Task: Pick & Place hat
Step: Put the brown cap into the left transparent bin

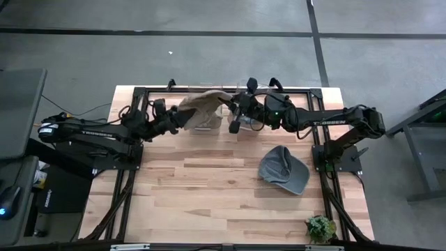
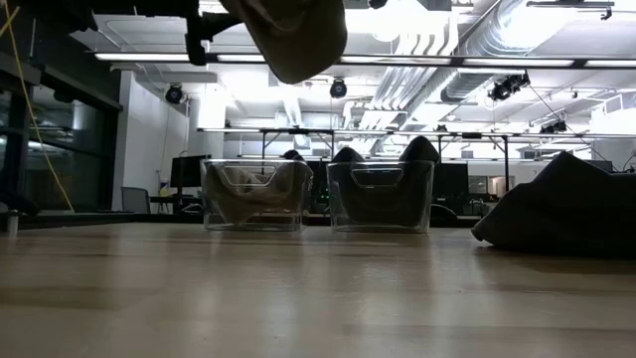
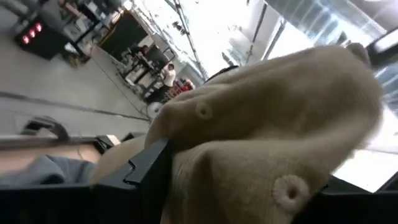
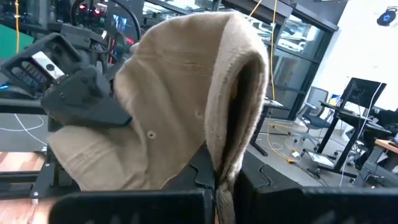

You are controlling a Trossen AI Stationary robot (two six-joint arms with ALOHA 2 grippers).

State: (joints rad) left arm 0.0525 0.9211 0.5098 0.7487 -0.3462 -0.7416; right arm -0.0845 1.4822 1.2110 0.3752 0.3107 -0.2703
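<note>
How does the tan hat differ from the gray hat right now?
The tan hat is held up off the table between the left claw and right claw, above the clear bins; the gray hat lies on the table. The tan one hangs crumpled, the gray one rests flat. Both are soft caps.

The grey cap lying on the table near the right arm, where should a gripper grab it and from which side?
Probably by the brim. The grey cap lies flat on the wooden table with its brim toward the near right edge, a thin stiff flap that fingers can close across. Come from above on that side; the soft crown would likely just bunch. Both grippers are busy: right gripper holds the beige hat, and left gripper is still part open around it.
</note>
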